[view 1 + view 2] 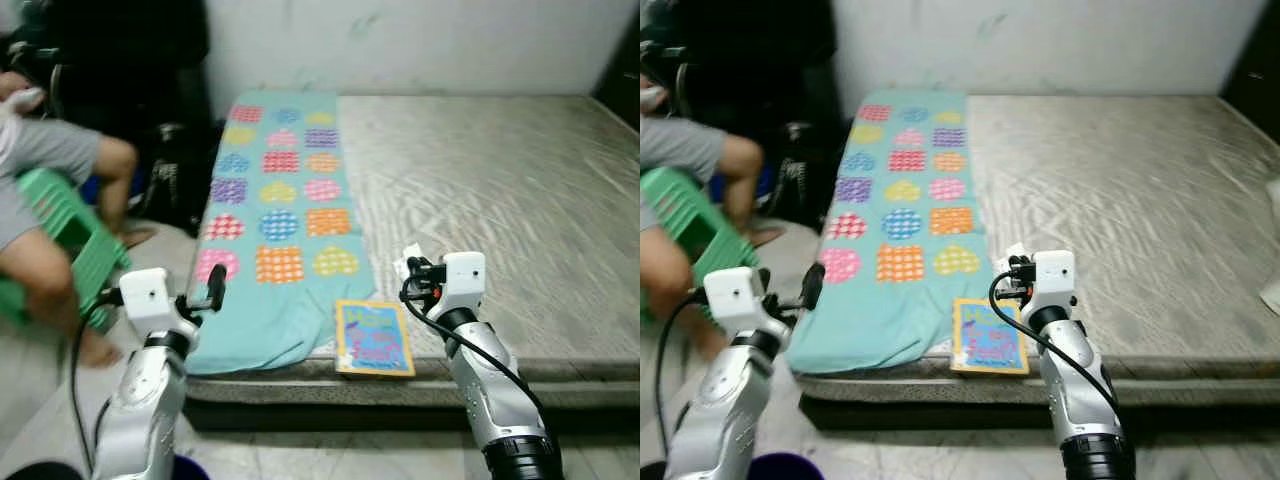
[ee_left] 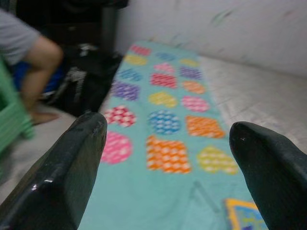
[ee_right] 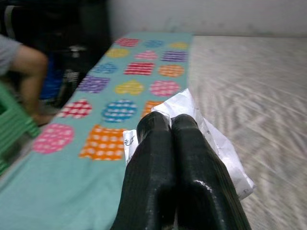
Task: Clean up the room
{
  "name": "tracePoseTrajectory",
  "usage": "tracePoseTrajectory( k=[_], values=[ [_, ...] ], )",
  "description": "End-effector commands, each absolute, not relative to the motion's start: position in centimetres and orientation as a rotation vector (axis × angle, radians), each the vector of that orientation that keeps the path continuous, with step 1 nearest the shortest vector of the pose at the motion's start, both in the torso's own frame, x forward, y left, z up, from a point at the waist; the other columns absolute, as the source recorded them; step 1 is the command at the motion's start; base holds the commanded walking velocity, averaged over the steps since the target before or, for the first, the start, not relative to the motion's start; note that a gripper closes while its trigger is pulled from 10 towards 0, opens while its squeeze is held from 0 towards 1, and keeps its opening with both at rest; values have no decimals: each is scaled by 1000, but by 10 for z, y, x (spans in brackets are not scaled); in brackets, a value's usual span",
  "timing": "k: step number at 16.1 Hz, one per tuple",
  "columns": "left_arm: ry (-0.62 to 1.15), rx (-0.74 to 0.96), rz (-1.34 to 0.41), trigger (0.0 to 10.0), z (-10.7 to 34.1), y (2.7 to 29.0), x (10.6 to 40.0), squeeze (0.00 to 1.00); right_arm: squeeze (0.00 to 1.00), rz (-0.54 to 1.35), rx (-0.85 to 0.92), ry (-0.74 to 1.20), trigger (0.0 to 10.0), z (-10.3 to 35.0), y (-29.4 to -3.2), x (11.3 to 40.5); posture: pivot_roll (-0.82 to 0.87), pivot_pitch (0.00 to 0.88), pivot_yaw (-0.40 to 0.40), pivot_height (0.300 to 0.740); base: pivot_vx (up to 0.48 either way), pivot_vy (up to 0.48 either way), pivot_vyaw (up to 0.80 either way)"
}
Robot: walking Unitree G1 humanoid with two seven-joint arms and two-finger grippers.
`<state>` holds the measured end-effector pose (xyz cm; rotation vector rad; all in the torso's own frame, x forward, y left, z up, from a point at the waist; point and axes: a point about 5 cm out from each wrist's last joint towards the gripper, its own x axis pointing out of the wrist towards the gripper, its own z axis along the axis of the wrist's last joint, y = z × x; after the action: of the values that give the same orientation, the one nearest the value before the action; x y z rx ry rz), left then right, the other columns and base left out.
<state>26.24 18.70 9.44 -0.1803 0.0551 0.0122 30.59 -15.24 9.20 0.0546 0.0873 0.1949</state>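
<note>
You've got the right tool (image 3: 172, 129) pinched tight on a crumpled white paper scrap (image 3: 211, 139) over the grey bed's (image 1: 520, 200) front edge, left tool (image 2: 168, 143) wide open and empty, so next I'd guess you need a bin for it.

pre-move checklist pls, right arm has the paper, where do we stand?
1. Right tool shut on the crumpled white paper: ok.
2. Left tool open, holding nothing: ok.
3. Book lies at the mattress front edge, not yet picked up: not ok.
4. Teal blanket spread flat along the mattress's left side, its near end hanging over the edge: ok.
5. Person seated on the green stool beside the left arm: not ok, mind clearance.
6. Drop-off place for the paper: cannot tell.
</note>
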Motion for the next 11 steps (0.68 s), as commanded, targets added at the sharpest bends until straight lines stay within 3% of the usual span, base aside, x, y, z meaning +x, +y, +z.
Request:
tracePoseTrajectory(
  k=[1, 11],
  values=[
    [65, -158, -7, 10000, 96, 187, 261, 0, 0, 202, 98, 48, 10000, 101, -150, 307, -107, 0, 33, 740, 0, 0, 0],
    [70, -174, -20, 10000, 95, 186, 261, 0, 0, 232, 51, 65, 10000, 101, -144, 305, -115, 0, 32, 740, 0, 0, 0]
  ],
)
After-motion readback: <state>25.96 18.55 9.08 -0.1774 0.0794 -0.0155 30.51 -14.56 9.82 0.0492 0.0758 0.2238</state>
